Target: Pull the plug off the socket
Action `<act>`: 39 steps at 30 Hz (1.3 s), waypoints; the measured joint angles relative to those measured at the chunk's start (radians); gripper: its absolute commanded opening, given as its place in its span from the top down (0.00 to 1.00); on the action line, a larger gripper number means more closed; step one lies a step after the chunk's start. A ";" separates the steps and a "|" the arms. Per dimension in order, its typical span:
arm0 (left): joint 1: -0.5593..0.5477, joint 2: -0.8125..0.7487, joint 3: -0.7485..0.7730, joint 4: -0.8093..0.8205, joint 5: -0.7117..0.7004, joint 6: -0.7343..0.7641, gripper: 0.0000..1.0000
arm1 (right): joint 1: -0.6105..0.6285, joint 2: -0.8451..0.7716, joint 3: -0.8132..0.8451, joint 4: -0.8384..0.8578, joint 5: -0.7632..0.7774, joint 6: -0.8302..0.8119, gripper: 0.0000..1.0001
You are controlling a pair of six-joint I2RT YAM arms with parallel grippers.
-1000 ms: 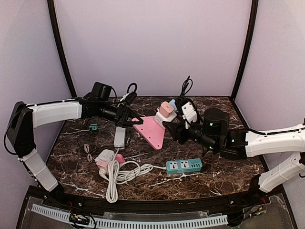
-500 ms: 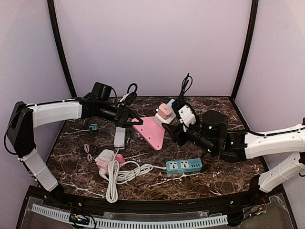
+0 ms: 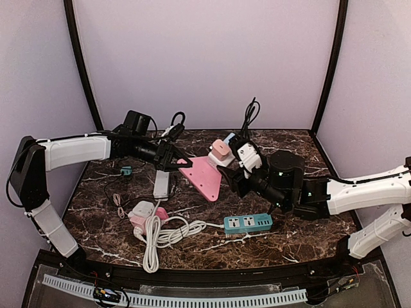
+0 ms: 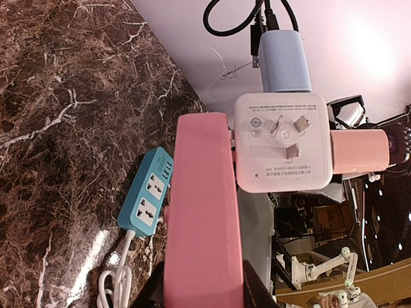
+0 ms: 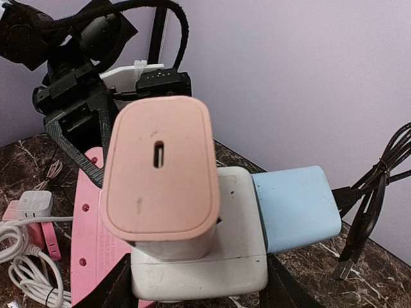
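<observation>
Top view: high behind table near edge, facing back. Both wrist views close (opposite sides) on socket cube.

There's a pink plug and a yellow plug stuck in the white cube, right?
Not quite. The second plug is light blue, not yellow. The right wrist view shows the light blue plug stuck in the white cube next to the pink plug.
</observation>
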 measured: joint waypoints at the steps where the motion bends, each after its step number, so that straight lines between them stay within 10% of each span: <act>1: 0.000 0.001 0.003 0.000 0.000 0.000 1.00 | 0.000 0.000 0.003 -0.002 0.006 0.006 1.00; 39: -0.011 0.015 0.011 -0.019 -0.014 0.013 0.99 | -0.066 -0.053 -0.047 -0.015 -0.128 0.173 1.00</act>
